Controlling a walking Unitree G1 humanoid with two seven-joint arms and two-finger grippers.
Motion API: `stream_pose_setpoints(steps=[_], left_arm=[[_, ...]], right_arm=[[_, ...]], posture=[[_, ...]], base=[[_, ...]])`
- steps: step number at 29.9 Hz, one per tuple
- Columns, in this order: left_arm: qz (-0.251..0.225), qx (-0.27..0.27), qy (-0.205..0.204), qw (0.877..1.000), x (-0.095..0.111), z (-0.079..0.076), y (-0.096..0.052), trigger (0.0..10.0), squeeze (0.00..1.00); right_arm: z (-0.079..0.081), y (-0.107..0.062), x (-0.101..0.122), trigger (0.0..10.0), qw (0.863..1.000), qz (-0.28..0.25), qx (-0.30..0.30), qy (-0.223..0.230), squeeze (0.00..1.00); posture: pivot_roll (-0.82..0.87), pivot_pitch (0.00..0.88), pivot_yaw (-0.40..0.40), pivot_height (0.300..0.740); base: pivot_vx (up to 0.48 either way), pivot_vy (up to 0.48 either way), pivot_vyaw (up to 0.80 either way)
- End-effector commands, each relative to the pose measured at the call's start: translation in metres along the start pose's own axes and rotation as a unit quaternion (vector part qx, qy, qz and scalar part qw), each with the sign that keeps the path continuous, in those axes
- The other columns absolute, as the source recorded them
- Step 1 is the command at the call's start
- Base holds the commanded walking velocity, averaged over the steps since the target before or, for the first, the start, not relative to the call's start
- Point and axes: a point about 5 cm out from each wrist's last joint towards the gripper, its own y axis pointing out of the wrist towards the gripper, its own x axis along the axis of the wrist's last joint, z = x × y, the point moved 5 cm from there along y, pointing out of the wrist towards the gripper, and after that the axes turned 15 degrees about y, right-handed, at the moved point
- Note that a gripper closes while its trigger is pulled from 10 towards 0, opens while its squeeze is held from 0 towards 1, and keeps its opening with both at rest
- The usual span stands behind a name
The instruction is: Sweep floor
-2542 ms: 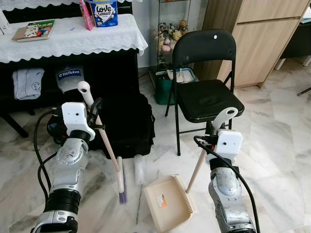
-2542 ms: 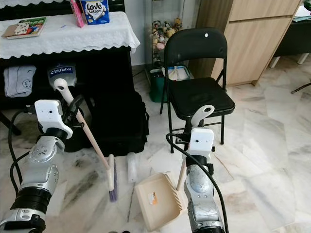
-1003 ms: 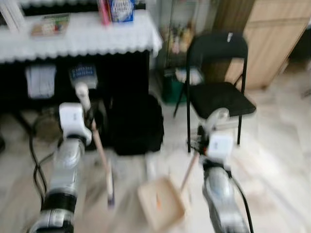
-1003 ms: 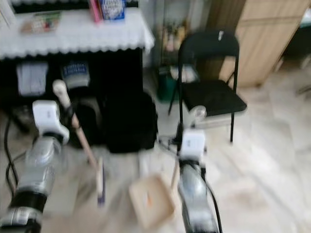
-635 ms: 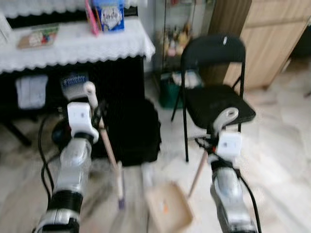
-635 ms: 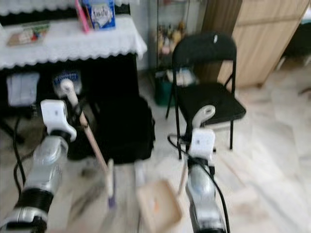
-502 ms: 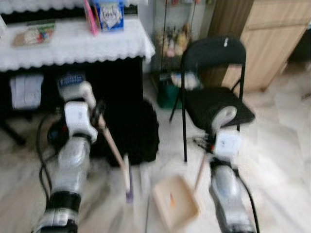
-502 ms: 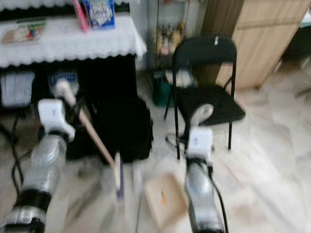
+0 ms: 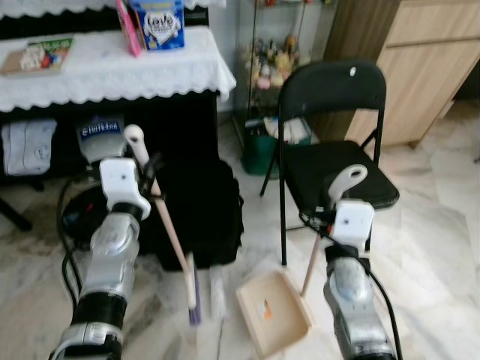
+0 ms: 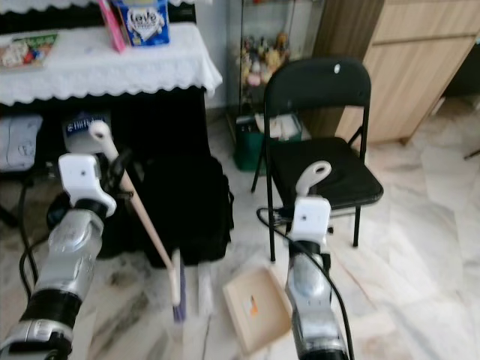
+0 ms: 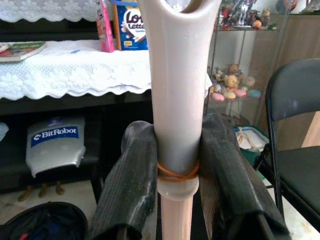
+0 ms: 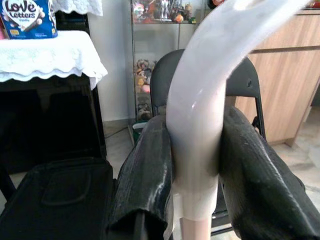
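My left gripper (image 9: 152, 171) is shut on the pale handle of a broom (image 9: 171, 229). The broom slants down to its purple-bristled head (image 9: 193, 291) on the marble floor, just in front of a black bag. In the left wrist view both black fingers (image 11: 131, 185) clamp the broom handle (image 11: 176, 100) at an orange rubber band. My right gripper (image 9: 324, 222) is shut on the upright handle of a beige dustpan (image 9: 273, 322), which rests on the floor between my arms. In the right wrist view the fingers (image 12: 148, 180) squeeze the dustpan handle (image 12: 200, 130).
A black folding chair (image 9: 334, 161) stands just beyond my right arm. The black bag (image 9: 201, 210) sits under a table with a white lace cloth (image 9: 112, 71). A green bin (image 9: 259, 154) stands behind the chair and a wooden cabinet (image 9: 420, 67) at the right. A small white object (image 9: 217, 289) lies beside the broom head.
The whole view has shifted and sharpened after blur, so the camera moved. Both grippers keep the same hold on broom and dustpan; the tools sit a little nearer the chair.
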Motion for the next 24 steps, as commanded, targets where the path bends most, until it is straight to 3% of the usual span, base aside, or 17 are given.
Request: stream_pose_setpoints(steps=[1, 7, 12, 19, 24], left_arm=[[-0.019, 0.002, 0.003, 1.000, 0.009, 0.002, 0.002, 10.0, 0.00], [-0.016, -0.026, -0.052, 0.998, 0.008, -0.009, 0.000, 10.0, 0.00], [0.021, -0.048, -0.107, 0.993, -0.008, -0.017, -0.003, 10.0, 0.00], [0.036, -0.042, -0.117, 0.992, -0.017, -0.012, -0.008, 10.0, 0.00], [0.040, -0.040, -0.119, 0.991, -0.019, -0.010, -0.009, 10.0, 0.00]], right_arm=[[0.004, 0.000, 0.007, 10.0, 1.000, -0.016, 0.005, 0.012, 0.00], [0.000, -0.001, 0.002, 10.0, 1.000, -0.004, -0.003, 0.005, 0.00], [-0.004, -0.001, 0.003, 10.0, 1.000, -0.009, -0.015, -0.002, 0.00], [-0.053, -0.003, 0.020, 10.0, 0.987, -0.053, -0.144, -0.054, 0.00], [-0.071, -0.004, 0.019, 10.0, 0.978, -0.051, -0.191, -0.059, 0.00]], posture=[[-0.06, 0.055, 0.012, 0.740], [-0.07, 0.060, 0.010, 0.740], [-0.07, 0.064, 0.009, 0.740], [-0.07, 0.075, 0.007, 0.740], [-0.07, 0.078, 0.002, 0.740]], base=[[0.000, 0.000, 0.00], [0.000, 0.000, 0.00], [0.000, 0.000, 0.00], [0.000, 0.000, 0.00], [0.000, 0.000, 0.00]])
